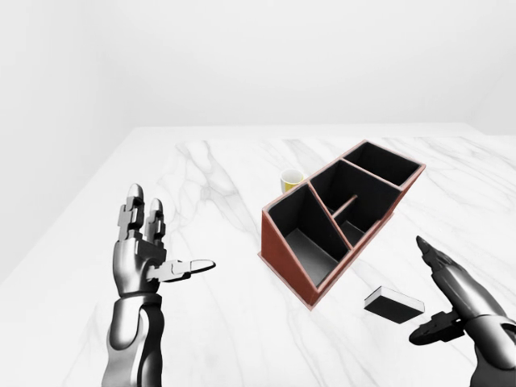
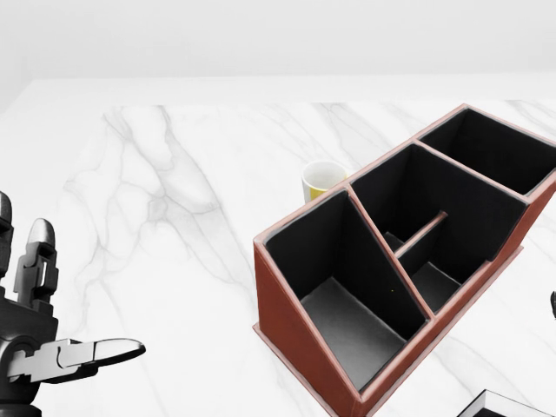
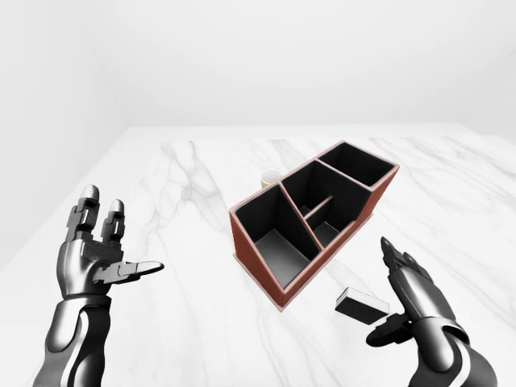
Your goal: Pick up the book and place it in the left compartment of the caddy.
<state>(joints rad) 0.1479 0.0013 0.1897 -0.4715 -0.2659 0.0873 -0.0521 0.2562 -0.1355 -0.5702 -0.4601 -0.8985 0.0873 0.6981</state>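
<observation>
The book point(image 1: 393, 305), small and dark with white page edges, lies flat on the marble table just right of the caddy's near end. The caddy point(image 1: 339, 216) is a red-brown box with black compartments, set diagonally; its left compartment point(image 2: 340, 291) is empty. My right hand point(image 1: 451, 302) is open, its fingers just right of the book and not touching it. My left hand point(image 1: 157, 250) is open and empty, raised over the table far left of the caddy.
A yellow cup point(image 2: 321, 181) stands behind the caddy's left side. The white marble table point(image 1: 218, 185) spreads wide around everything; its left edge point(image 1: 72, 218) runs diagonally.
</observation>
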